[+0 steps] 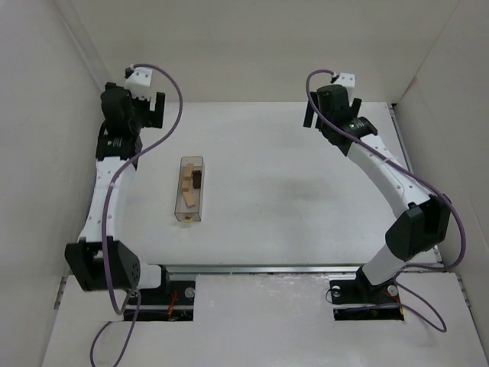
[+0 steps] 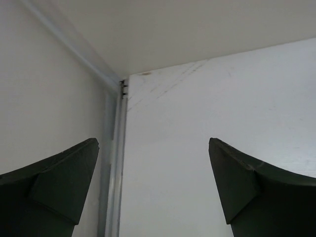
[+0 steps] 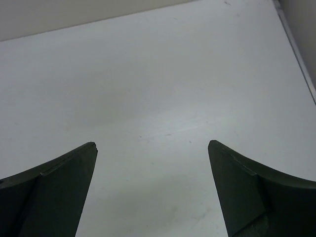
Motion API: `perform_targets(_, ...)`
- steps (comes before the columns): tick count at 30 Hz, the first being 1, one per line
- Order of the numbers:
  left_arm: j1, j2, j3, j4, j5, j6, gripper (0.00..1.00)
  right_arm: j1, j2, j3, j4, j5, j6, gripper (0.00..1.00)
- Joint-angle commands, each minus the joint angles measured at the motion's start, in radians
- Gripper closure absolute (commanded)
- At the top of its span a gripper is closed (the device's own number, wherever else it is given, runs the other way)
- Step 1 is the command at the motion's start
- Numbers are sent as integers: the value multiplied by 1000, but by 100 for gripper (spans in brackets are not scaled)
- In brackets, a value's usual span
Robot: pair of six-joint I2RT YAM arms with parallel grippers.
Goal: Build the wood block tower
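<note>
Nearest to me in the top view, the two arm bases sit at 7 and 5 o'clock on the near edge of the table.

Further in, at about 9 o'clock from the table's middle, lies the clear plastic box, its long side running near to far. It is the only container I can see. Inside it are the wood blocks, a few light-tan pieces lying in a rough line from the far end to past the middle. Just to their right, also inside the box, is one dark brown piece. From this height I cannot count the blocks exactly. They lie loose in the box, not stacked on the table.

Farthest out, the left gripper hangs at 10 o'clock near the back left corner, well apart from the box. In its wrist view, the left gripper has its jaws spread wide, framing the table and the corner of the walls. The right gripper hangs at 1 o'clock. Its wrist view shows the right gripper with jaws equally wide, with bare table between them.
</note>
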Motion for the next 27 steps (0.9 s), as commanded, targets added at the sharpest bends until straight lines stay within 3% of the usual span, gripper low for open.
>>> perform_targets(1,-25,168,137,-353,112,-27,9,4,75,112,89,-243,-167,0)
perform_targets(4,-25,339,248,-462,145,-83,18,13,138,108,64,-254,-107,0)
perform_targets(5,-25,385,271,-524,165,-112,27,13,138,98,55,-277,-107,0)
perform_targets(8,-34,547,358,-594,219,-146,40,36,164,75,54,-315,-98,0)
perform_targets(11,-34,606,346,-614,146,-227,48,47,175,64,54,-306,-78,0)
perform_targets(15,-34,559,220,-553,127,-240,51,67,184,28,45,-306,-56,0)
perform_targets(24,-46,453,102,-539,196,-240,51,85,174,-31,35,-256,-33,0)
perform_targets(27,-46,408,91,-539,135,-270,51,85,174,-41,25,-243,-33,0)
